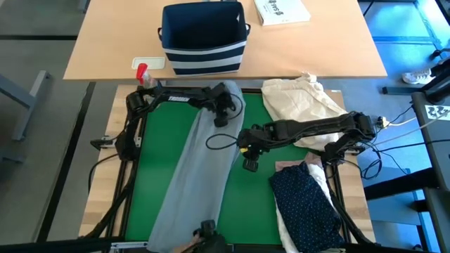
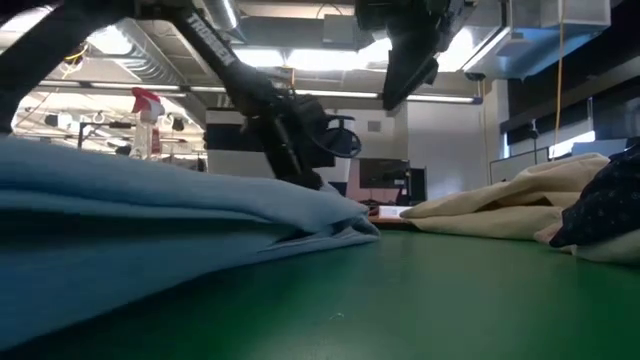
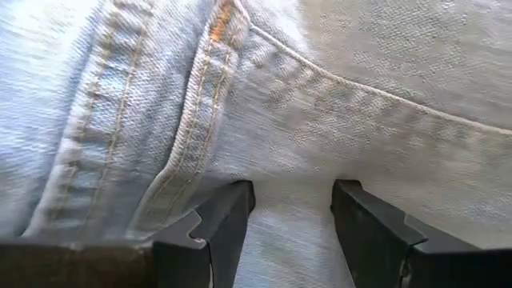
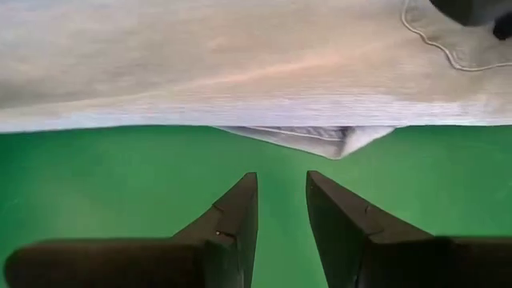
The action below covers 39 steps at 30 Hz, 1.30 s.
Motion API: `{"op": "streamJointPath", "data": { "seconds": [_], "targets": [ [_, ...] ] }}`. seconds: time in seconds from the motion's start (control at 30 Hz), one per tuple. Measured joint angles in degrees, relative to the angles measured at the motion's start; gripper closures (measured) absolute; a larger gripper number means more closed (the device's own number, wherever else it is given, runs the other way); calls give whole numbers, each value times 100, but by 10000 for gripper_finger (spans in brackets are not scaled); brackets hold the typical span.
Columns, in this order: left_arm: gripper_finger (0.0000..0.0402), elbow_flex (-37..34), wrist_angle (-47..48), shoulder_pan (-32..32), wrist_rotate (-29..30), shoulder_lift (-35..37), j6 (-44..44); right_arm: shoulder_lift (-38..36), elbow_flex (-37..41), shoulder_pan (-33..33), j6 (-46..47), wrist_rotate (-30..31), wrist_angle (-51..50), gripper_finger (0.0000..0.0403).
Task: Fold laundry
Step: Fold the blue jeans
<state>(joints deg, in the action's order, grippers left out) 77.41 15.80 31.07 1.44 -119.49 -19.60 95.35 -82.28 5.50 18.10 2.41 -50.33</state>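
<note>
While the light grey jeans (image 1: pixel 197 169) lie stretched out on the green mat (image 1: pixel 249 204), their long axis runs from the mat's far edge near the middle down toward its near left corner, already doubled lengthwise by the look of the stacked layers in the low view. Left gripper (image 1: pixel 223 112) sits at the far end of the garment, over the waist; its wrist view shows the fingers (image 3: pixel 224 220) parted fairly wide with denim seams and a pocket edge right in front of them, cloth between the tips but not clearly pinched. Right gripper (image 1: pixel 250 163) hangs just beside the jeans' right edge about midway down their length, over bare mat; fingers (image 4: pixel 232 216) narrow, nothing between them, the folded side edge just ahead. Judgement: the next fold is crosswise, but the left arm, nearest the waist, is moving without carrying that end down the long axis. Navy dotted shirt (image 1: pixel 306 200) is heaped at the mat's near right corner over white cloth; cream bundle (image 1: pixel 302 102) lies at the far right corner.
</note>
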Motion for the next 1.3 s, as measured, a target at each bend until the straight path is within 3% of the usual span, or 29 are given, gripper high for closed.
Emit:
{"op": "streamJointPath", "data": {
  "seconds": [0.13, 0.27, 0.4, 0.5, 0.63, 0.87, 0.97, 1.1, 1.3],
  "targets": [
    [223, 713, 273, 101, 522, -76, -178, -59, 0, 0, 36, 279, -22, 297],
    [223, 1552, 1482, 97, 551, 238, -42, -65, 0, 0, 22, 413, -28, 297],
    [223, 1965, 2711, -106, 434, 1064, 594, -65, 0, 0, -44, 412, -28, 297],
    [223, 1823, 3628, -449, 295, 1936, 1442, -65, 0, 9, -75, 411, -79, 297],
    [223, 967, 4263, -1240, 352, 3222, 3052, -65, 0, 13, -186, 405, -131, 297],
    [223, -1417, 3519, -3447, 679, 4932, 7100, -65, 0, 11, -535, 335, 44, 297],
    [223, -2256, 3104, -4322, 844, 5061, 8551, -65, 0, 11, -757, 313, 144, 297],
    [223, -3237, 2233, -5005, 804, 4860, 9863, -65, 0, 11, -970, 307, 251, 297],
    [223, -4089, 784, -5389, 685, 4424, 10612, -65, 0, 11, -1105, 309, 267, 297]
  ]
}}
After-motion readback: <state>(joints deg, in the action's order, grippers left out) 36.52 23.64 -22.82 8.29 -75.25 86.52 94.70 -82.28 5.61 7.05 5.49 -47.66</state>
